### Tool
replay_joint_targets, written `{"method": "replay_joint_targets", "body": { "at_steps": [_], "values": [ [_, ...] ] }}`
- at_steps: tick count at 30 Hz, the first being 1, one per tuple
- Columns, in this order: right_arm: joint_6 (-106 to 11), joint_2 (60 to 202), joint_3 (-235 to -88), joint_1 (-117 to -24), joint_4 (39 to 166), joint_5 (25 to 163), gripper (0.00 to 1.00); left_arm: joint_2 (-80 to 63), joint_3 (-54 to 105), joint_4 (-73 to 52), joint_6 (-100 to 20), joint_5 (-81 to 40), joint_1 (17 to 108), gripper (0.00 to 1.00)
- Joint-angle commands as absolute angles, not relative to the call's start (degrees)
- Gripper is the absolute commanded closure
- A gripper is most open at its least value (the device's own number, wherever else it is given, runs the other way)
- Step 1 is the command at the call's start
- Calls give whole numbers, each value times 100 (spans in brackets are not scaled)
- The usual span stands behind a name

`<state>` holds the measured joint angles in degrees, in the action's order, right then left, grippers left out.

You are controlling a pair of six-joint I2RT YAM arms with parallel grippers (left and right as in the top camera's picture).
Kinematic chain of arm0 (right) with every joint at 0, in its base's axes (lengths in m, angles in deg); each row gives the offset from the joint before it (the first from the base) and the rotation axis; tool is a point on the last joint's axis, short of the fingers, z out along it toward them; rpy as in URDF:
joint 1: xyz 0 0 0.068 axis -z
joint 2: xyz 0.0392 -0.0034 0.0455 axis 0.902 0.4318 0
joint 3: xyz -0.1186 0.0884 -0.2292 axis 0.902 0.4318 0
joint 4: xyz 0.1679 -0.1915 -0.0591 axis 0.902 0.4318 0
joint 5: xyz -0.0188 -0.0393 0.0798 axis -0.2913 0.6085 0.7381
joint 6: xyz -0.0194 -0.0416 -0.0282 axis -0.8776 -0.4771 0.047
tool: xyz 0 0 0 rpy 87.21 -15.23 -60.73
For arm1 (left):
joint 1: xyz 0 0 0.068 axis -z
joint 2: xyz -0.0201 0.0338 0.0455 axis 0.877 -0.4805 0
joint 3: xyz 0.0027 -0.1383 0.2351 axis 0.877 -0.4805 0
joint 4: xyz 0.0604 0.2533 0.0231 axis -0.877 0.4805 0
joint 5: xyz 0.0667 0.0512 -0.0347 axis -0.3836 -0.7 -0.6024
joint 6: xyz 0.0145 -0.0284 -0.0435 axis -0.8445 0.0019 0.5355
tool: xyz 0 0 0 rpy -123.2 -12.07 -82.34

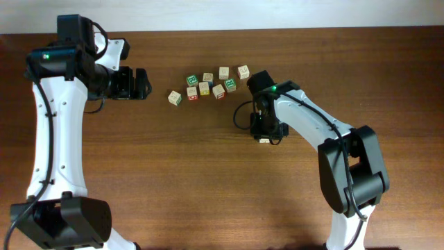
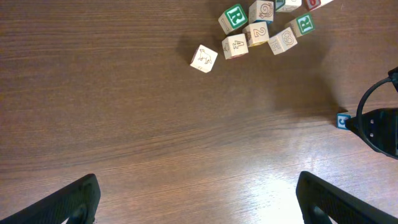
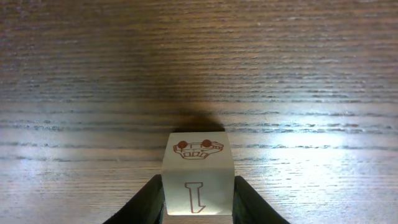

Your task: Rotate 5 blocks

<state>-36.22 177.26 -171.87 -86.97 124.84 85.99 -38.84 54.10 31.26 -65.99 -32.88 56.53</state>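
Tool on the right arm (image 3: 199, 202) clenched on a small pale wooden alphabet cube with red-brown print (image 3: 198, 165), dark fingers (image 3: 152, 202) pressed against its two sides. Printed number 1 facing the wrist camera, a little car drawing on the face above. Cannot tell whether resting on the brown wooden bench (image 1: 208, 180) or lifted just off it. Placed right of the bench's middle, apart from the rest and on their near-edge side.

Further out, close to the far edge and about midway along it, a loose cluster of similar pale wooden cubes with green, red and yellow prints (image 1: 208, 85), nine or so, some touching, one off alone toward the left edge. No tidy joined line to be made out there. Left tool (image 1: 144, 83) released, jaws wide, holding nothing, hovering beside the cluster on its left-edge side.

Judged as mid-task: one cube singled out and gripped for turning. How many already turned, impossible to tell. Next move likely letting go of the cube without dragging it.

No containers in view, so nothing to report inside any.
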Motion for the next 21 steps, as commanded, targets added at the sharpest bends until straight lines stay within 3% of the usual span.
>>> {"method": "replay_joint_targets", "body": {
  "at_steps": [1,6,10,16,21],
  "values": [
    [-3473,17798,-17178,-8686,12501,8532,46,-3930,5515,3129,-6526,-3284,5624,1],
    [-3751,17794,-18030,-8686,12884,8529,40,-3930,5515,3129,-6526,-3284,5624,1],
    [-4741,17794,-19180,-8686,12711,8529,26,-3930,5515,3129,-6526,-3284,5624,1],
    [-5913,18891,-21551,-8697,12740,8514,25,-3930,5515,3129,-6526,-3284,5624,1],
    [-6490,20002,-21888,-8867,12425,8534,30,-3930,5515,3129,-6526,-3284,5624,1]
  ]
}}
